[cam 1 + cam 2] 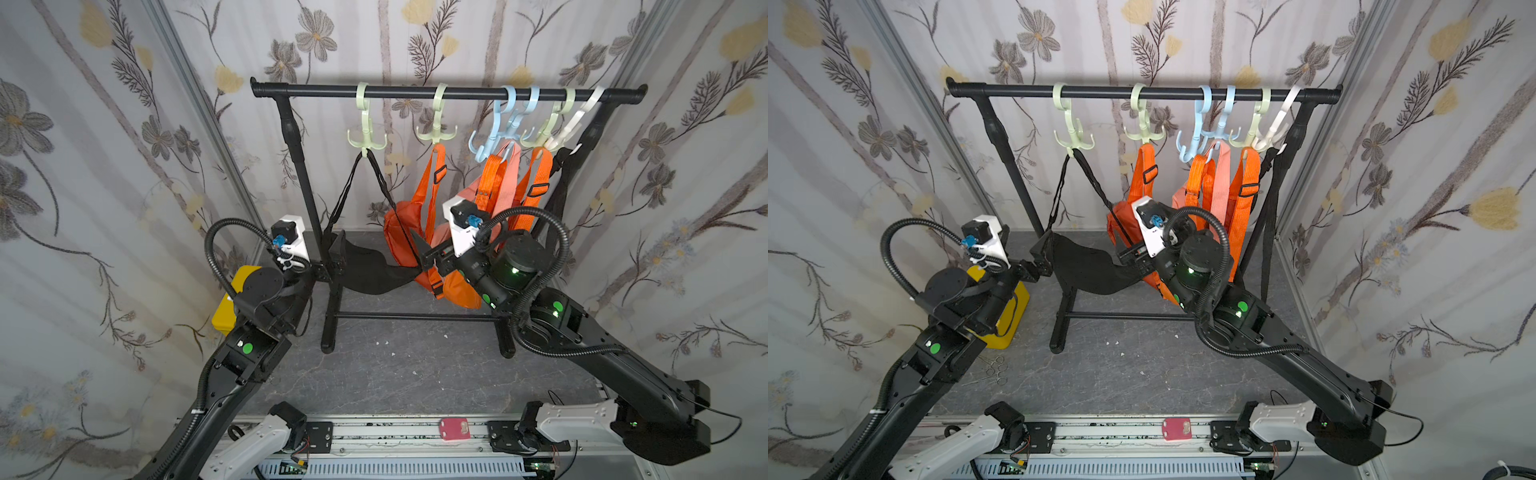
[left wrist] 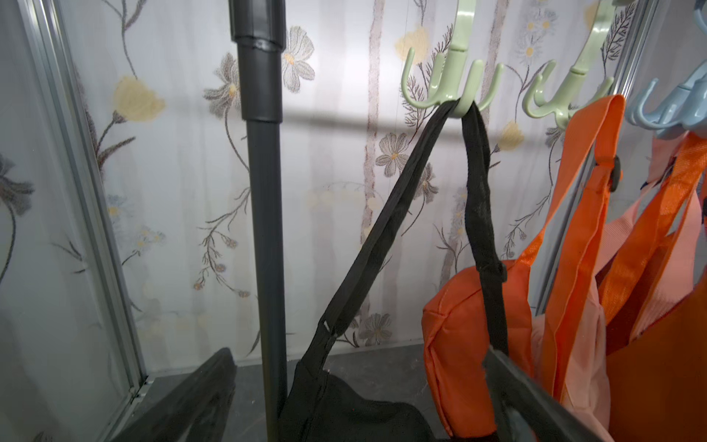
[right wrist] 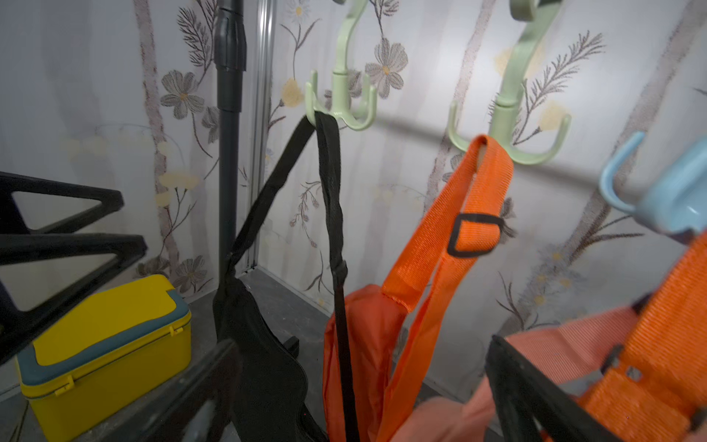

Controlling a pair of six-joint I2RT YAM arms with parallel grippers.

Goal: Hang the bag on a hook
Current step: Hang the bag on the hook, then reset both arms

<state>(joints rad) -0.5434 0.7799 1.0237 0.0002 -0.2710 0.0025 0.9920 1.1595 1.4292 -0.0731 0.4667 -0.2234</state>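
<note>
Black bag [image 1: 370, 270], pale-green hook [image 1: 365, 139], perhaps teal-trimmed yellow box [image 3: 107, 344].

Lab booth: floral curtains [image 1: 83, 208], arm rail [image 1: 374, 433]

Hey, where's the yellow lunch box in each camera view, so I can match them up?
In a top view: the yellow box sits on the floor beside the black rack post, partly under the left arm.
In a top view: same spot, again partly under that arm.
Left wrist: not in it.
Right wrist: partly visible, on the floor near the post.
Shared landmark: that post, seen in all four.
</note>
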